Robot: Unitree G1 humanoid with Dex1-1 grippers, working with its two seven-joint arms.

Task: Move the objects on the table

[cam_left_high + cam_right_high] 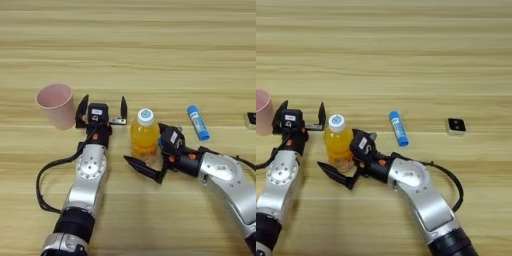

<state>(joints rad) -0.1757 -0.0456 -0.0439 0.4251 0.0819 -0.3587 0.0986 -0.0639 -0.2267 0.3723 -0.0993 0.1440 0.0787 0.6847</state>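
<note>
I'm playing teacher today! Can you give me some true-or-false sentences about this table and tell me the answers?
1. The bottle stands upright. True.
2. The cup lies tipped over. False: it stands upright, opening up.
3. The right gripper has its fingers around the bottle's base. True.
4. The left gripper holds the cup. False: it is open, beside the cup.
5. The blue tube is inside the cup. False: it lies on the table, right of the bottle.

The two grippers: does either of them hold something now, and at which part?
Nothing is held. The right gripper is open around the orange-juice bottle's base; the left gripper stands open and empty by the pink cup.
</note>
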